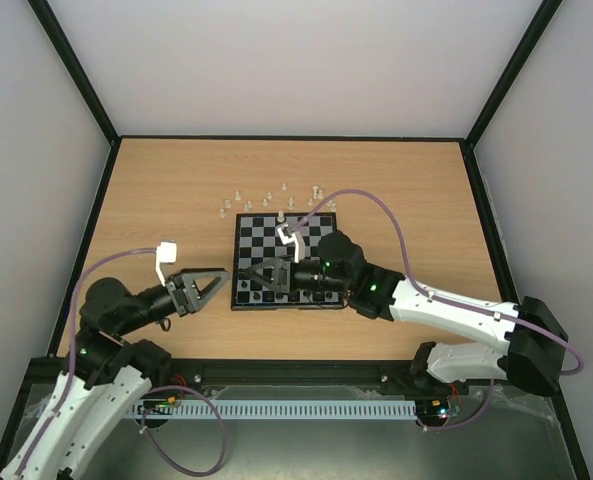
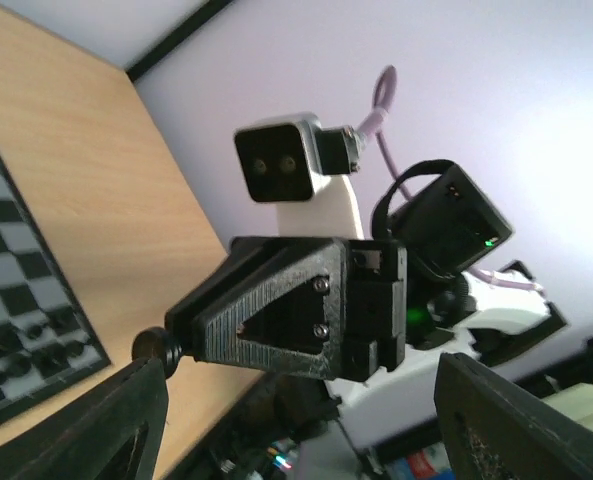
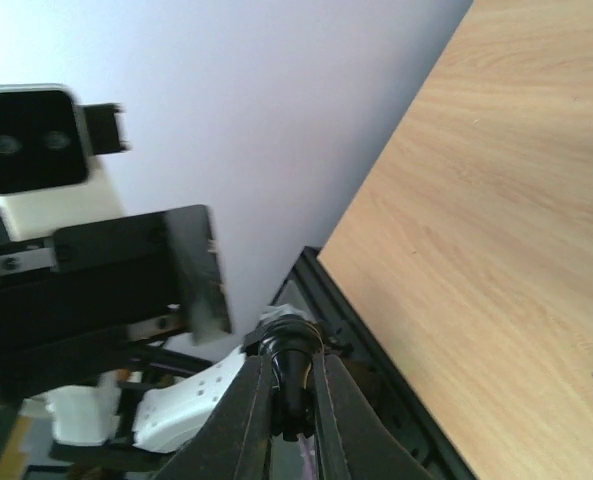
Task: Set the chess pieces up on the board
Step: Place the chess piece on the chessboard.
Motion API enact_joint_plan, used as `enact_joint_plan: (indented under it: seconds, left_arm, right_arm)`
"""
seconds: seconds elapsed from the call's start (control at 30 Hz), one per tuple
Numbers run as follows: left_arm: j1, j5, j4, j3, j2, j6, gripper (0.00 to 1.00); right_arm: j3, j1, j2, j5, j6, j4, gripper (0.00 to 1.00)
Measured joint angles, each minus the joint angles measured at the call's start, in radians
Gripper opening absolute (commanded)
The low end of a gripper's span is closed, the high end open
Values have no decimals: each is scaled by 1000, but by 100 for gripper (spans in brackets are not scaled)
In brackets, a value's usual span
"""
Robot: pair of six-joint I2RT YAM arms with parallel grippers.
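Item: board [image 1: 276,235]; flat, black and silver-grey checks, thin dark border; lies at the centre of the wooden bench [image 1: 166,200] in the top view.

Item: pale pieces [image 1: 276,198]; a loose scatter standing on the bare bench just above the board's upper edge; one pale piece at the top rim of the board; exact kinds too small to tell.

Item: dark pieces [image 2: 36,340]; ranked on the board's lowest rows, at the lower left of the left wrist view.

Item: right tool [image 1: 269,274]; reaches in from the right, low over the lower left part of the board, tips pointing left; fingers drawn together and clamped on a single dark piece [image 3: 291,365], whose rounded head shows between the tips at the lower centre of the right wrist view; whether that piece touches the board cannot be told.

Item: left tool [image 1: 216,288]; just off the board's left edge, over bare bench, pointing right toward the right tool; fingers spread wide apart, nothing between them; the held dark piece lies near its gap, not touching either finger.
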Motion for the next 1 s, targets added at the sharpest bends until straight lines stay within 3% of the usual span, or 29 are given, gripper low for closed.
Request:
enact_joint_plan:
  seconds: [0.2,0.53,0.73,1.0]
  left_arm:
    - [0,-160,-205,141,26,168,79]
    - [0,-438,-418,145,56,282,86]
    - [0,-486,-468,169,0,285,87]
    - [0,-505,-524,328,-67,289,89]
  right_arm:
    - [190,0,30,85,-135,-318,9]
    - [548,17,308,252,-359,-767,9]
    - [728,75,525,391,-444,-982,9]
    - [930,142,771,497,-496,-1167,9]
